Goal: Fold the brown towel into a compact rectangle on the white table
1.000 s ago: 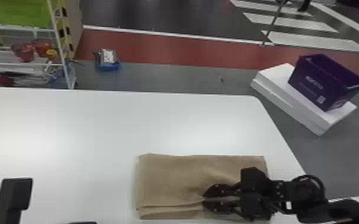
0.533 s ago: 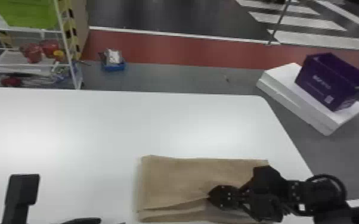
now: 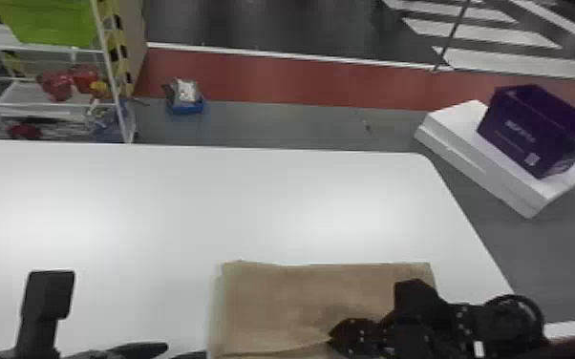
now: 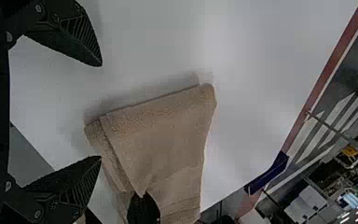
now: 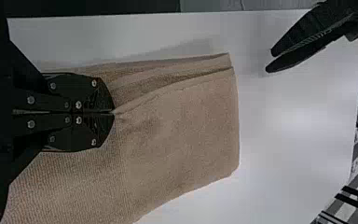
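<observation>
A brown towel lies folded in flat layers on the white worktop, between five and six o'clock in the head view, where the right hand grips it from the five o'clock side. In the right wrist view, the two black fingers are pressed together at the edge of the towel's upper layer, a pinch of cloth at their tips, with a crease running from there along the lower layers. At seven o'clock in the head view, the left hand is near the towel but apart from it, holding nothing. Its fingers are spread wide in the left wrist view, which also shows the towel's stacked edges and a folded flap. Beyond the worktop, a purple basket sits on a white block between two and three o'clock, a rack carrying a green bin stands at ten o'clock, and a blue tray rests on the floor between ten and eleven
</observation>
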